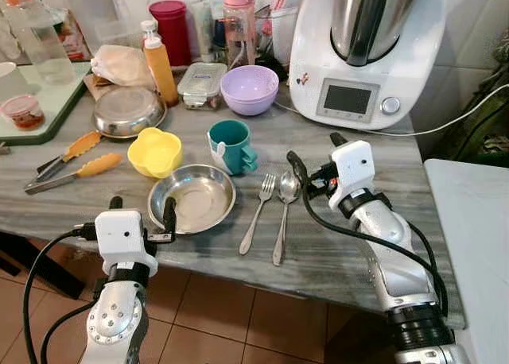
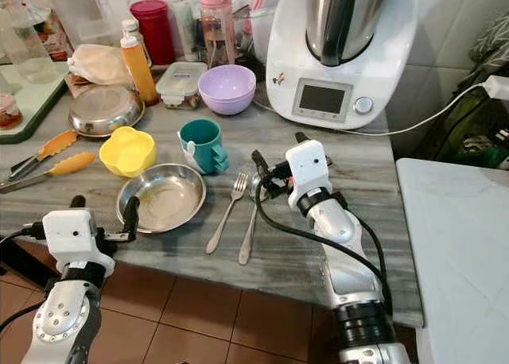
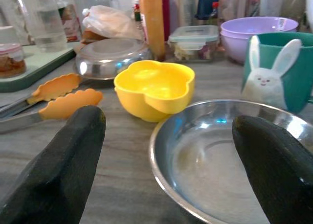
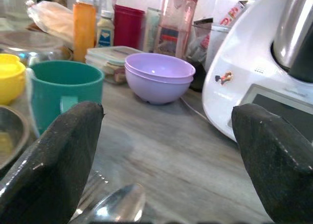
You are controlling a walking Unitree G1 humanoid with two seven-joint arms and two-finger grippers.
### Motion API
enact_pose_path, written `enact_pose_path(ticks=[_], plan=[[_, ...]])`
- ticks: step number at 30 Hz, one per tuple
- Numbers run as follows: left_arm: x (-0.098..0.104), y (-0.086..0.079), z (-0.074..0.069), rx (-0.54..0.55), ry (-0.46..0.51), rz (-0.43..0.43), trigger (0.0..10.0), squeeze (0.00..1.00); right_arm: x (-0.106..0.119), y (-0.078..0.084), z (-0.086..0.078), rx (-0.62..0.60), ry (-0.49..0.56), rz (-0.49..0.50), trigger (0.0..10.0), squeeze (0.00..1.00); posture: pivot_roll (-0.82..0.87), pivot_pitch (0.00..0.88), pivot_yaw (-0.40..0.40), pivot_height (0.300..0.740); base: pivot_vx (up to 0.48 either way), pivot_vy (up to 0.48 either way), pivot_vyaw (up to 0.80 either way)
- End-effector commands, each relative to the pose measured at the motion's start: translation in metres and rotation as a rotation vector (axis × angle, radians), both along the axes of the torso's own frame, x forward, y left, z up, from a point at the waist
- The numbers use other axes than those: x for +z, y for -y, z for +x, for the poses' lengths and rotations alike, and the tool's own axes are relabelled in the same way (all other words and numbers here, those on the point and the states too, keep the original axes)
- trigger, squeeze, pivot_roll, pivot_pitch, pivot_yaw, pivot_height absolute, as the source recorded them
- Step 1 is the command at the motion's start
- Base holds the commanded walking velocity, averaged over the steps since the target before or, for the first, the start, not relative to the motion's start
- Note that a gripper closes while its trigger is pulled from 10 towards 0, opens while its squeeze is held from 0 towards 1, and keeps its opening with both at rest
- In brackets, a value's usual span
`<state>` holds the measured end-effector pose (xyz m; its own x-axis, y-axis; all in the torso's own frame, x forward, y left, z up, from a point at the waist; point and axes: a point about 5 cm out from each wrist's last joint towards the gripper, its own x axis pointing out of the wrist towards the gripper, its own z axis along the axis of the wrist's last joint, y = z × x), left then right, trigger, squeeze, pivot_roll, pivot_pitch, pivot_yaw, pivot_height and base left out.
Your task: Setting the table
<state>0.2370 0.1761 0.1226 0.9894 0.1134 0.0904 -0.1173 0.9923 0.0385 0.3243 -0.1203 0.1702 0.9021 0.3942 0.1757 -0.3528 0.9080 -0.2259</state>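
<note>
"At the near edge of the grey marble table [image 1: 342, 253], where did the place setting stand?"

"A steel dish [image 1: 193, 197] sat close to the front edge, with a fork [image 1: 258, 213] and a spoon [image 1: 284, 213] laid side by side just beside it on the robot's right. A teal rabbit mug [image 1: 231, 146] stood behind the dish and a yellow flower-shaped bowl [image 1: 154, 152] behind it to the left. That read as one cover nearly laid."

"And the arms?"

"The left gripper [image 1: 143, 211] had its fingers spread wide, one finger [image 1: 169, 214] at the dish's near rim and the other off its left side, so it seemed placed to nudge or steady the dish rather than grip it. The right gripper [image 1: 316, 161] hovered low over the table just right of the spoon's bowl, fingers also spread and empty; I judged it had cutlery as its concern."

"Anything crowding them?"

"Orange-tipped tongs [image 1: 73, 167] lay well to the left, a lilac bowl [image 1: 249, 89] and the white cooking machine [image 1: 362, 50] at the back, clear of both arms."
</note>
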Motion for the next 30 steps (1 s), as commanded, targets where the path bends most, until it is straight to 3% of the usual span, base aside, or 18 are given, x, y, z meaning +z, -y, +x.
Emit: enact_pose_path(ticks=[1, 11, 20, 30], plan=[[-0.002, -0.005, 0.000, 0.032, -0.005, 0.011, 10.0, 0.00, 0.004, -0.004, -0.003, 0.016, 0.006, 0.009, 10.0, 0.00, -0.11, 0.045, 0.029, 0.740, 0.000, 0.000, 0.00], [-0.012, -0.027, -0.004, 0.152, -0.017, 0.020, 10.0, 0.00, 0.003, -0.008, -0.014, 0.031, -0.003, 0.014, 10.0, 0.00, -0.12, 0.040, 0.021, 0.740, 0.000, 0.000, 0.00], [-0.013, -0.023, 0.002, 0.164, -0.014, 0.011, 10.0, 0.00, 0.005, -0.009, -0.012, 0.034, -0.008, 0.007, 10.0, 0.00, -0.13, 0.032, 0.017, 0.740, 0.000, 0.000, 0.76], [-0.010, -0.026, 0.004, 0.169, -0.004, 0.018, 10.0, 0.00, 0.006, -0.010, -0.012, 0.032, 0.000, 0.009, 10.0, 0.00, -0.12, 0.032, 0.023, 0.740, 0.000, 0.000, 0.00]])
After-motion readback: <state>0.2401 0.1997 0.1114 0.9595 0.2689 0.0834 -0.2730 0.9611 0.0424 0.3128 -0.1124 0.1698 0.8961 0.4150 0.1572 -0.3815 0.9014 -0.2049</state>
